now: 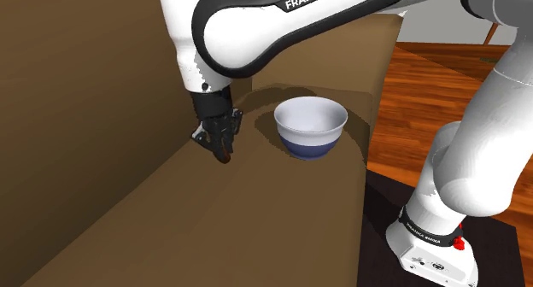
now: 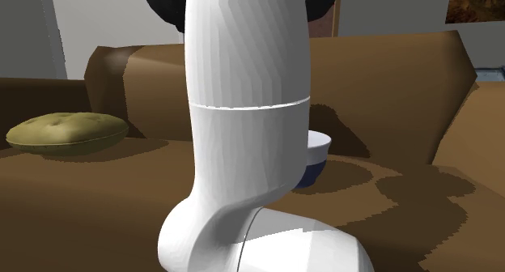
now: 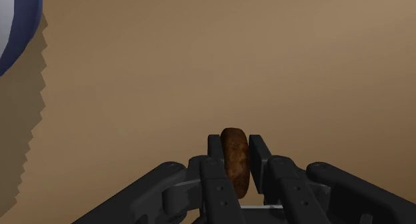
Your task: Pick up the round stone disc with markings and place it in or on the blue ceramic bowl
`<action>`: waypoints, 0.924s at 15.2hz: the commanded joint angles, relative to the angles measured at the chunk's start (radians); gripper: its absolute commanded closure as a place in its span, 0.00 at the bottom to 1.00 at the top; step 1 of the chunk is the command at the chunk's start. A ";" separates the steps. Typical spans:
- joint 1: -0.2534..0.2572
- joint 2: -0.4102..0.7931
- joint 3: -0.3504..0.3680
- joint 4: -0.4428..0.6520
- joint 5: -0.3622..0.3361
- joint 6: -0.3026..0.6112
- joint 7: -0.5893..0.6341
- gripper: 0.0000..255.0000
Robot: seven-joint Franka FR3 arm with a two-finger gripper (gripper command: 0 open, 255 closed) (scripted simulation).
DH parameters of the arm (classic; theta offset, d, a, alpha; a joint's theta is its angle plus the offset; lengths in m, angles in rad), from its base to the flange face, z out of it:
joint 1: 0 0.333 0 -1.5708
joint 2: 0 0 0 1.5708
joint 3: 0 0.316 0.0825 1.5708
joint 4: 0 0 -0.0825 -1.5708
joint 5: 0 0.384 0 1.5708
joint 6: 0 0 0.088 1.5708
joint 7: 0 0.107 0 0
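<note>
Pincer (image 1: 224, 150) first: in the shoulder view it points down at the brown sofa seat (image 1: 213, 234), close to where the seat meets the backrest (image 1: 85, 80), and a small brown disc (image 1: 225, 158) sits at its tips. I cannot tell from here whether the disc touches the seat. Just beside it, toward the shoulder view's right, stands the bowl (image 1: 309, 145), white inside with a blue base, upright on the same seat. A wooden floor (image 1: 427, 80) shows beyond the sofa's end.

From the second exterior view the white arm (image 2: 247, 108) blocks most of the scene. A slice of the bowl (image 2: 317, 155) peeks out at its right, and an olive cushion (image 2: 69, 131) lies on the sofa well off to the left.

Looking along the hand in the wrist view, the pincer (image 3: 235, 143) is clenched on the disc (image 3: 235, 164), which stands on edge between the two black fingers (image 3: 215, 146). The bowl (image 3: 13, 29) is off to one side, apart from the disc.
</note>
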 commanded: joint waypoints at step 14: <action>-0.002 0.005 -0.003 0.209 -0.003 -0.205 0.000 1.00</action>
